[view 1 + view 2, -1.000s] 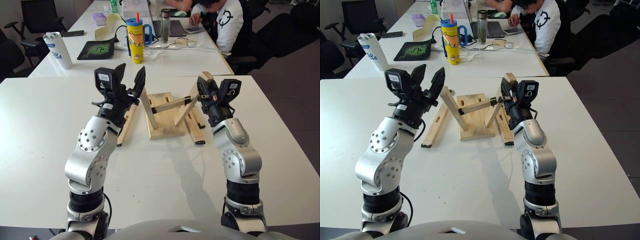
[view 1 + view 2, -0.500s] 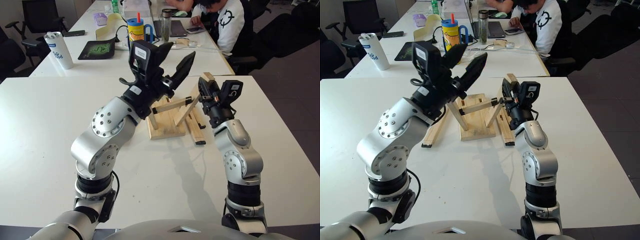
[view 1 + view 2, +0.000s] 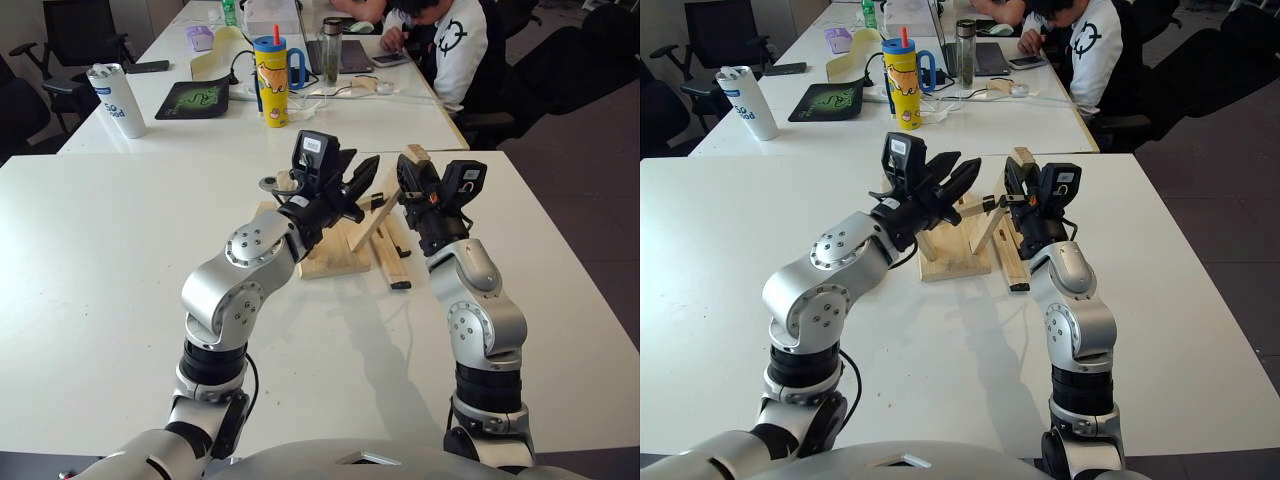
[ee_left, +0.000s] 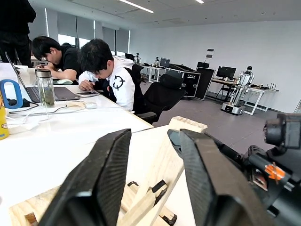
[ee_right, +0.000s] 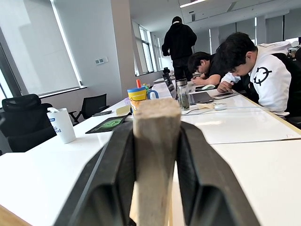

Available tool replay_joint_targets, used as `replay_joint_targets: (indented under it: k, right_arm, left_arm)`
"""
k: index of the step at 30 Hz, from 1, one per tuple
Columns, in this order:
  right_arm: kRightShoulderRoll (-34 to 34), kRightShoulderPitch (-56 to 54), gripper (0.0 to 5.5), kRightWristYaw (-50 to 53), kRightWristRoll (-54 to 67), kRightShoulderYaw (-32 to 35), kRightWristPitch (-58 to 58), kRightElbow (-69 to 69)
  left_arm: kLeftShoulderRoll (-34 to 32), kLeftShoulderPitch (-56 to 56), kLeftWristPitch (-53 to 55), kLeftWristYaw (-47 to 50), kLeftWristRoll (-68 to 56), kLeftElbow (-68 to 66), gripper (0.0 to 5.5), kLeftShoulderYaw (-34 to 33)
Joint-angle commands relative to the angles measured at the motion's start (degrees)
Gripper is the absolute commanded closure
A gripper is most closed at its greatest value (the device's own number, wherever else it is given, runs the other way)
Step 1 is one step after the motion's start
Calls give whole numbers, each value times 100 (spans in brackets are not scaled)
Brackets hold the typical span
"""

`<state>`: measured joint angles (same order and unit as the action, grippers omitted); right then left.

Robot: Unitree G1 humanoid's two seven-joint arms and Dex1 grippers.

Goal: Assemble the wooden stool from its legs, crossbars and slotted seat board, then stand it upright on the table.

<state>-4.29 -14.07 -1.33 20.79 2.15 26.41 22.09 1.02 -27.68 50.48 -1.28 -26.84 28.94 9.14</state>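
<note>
Counter (image 3: 100,260) carries seat board (image 3: 945,262), flat, centre. Leg (image 3: 375,215) slants up from board toward right claw (image 3: 408,185), clamped near its top. Crossbar (image 3: 975,207) just below left claw (image 3: 955,172), partly open, empty; we judge left arm nearer.

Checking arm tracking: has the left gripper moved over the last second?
Yes. The left gripper swung rightward, from left of the seat board to above it, close to the leg held by the right gripper.
</note>
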Motion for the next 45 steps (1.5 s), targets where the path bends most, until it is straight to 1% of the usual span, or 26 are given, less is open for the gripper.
replay_joint_targets:
  k: [1, 6, 8, 14, 19, 24, 31, 39, 45]
  right_arm:
    - [-38, 419, 446, 102, -59, 12, 647, -427]
    - [-26, 425, 446, 108, -53, 6, 658, -429]
    - [-23, 426, 446, 105, -48, 4, 660, -429]
    - [6, 426, 446, 123, -38, 10, 674, -439]
    - [46, 426, 446, 145, -29, -30, 692, -372]
    - [78, 369, 446, 127, -38, -106, 735, -305]
    - [79, 338, 446, 131, -36, -108, 778, -306]
    - [-124, 639, 446, -70, 99, -53, 981, -77]
    - [-256, 724, 446, -384, 594, 30, 1289, 47]
  left_arm:
    - [107, 126, -26, 62, 146, -115, 438, 99]
    - [-107, 232, 61, -30, 411, -403, 523, 275]
    - [-269, 230, 69, -79, 597, -522, 547, 382]
    - [-1363, -190, -193, -990, 1358, -1128, 547, 1161]
    - [-1847, -297, -793, -1436, 1870, -1790, 547, 1324]
    - [-1903, -310, -1209, -1634, 2213, -2293, 547, 1392]
    - [-1902, -291, -1567, -1939, 2415, -2221, 547, 1425]
    - [-1989, -113, -2041, -1855, 2936, -2997, 547, 1432]
    - [-2028, -19, -2117, -1841, 3078, -3200, 549, 1326]
